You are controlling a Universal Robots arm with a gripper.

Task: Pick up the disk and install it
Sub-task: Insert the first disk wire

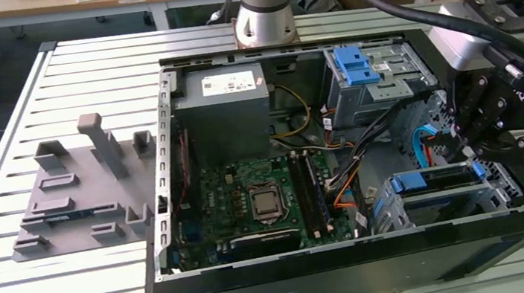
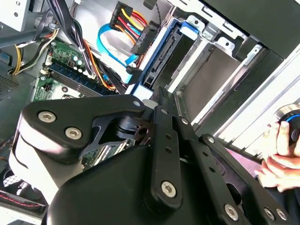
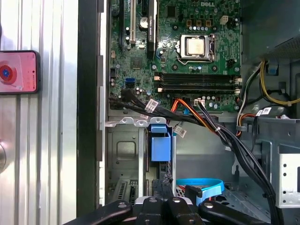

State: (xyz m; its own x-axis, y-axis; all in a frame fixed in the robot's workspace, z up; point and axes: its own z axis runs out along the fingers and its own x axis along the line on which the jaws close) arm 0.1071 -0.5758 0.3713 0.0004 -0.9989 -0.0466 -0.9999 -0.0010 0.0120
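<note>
The slatted metal bench (image 1: 17, 109) carries an open black computer case (image 1: 357, 269), lying on its side with its rim running around the whole opening. A grey fixture (image 1: 82, 191) with upright pegs sits on the bench at the exterior view's left, right up against the case, with next to no gap between them.

Inside the case, the green motherboard (image 1: 258, 192) fills the middle floor, and a grey power supply box (image 1: 223, 114) stands against the far wall. At the exterior view's right, a metal drive cage (image 1: 378, 72) with a blue latch occupies the far corner.

The arm's gripper (image 1: 486, 138) hangs over the case's right-hand side, above the near drive bay (image 1: 438, 196). The disk (image 1: 431, 180), its blue carrier edge showing, appears to sit upright in that bay; in the first wrist view its blue tab (image 3: 159, 145) lies between the bay's metal walls. Bundled cables (image 3: 225, 136) cross close beside it, leaving little room there.

The jaws are closed.

A person's hand (image 2: 281, 159) rests outside the case edge in the second wrist view.
</note>
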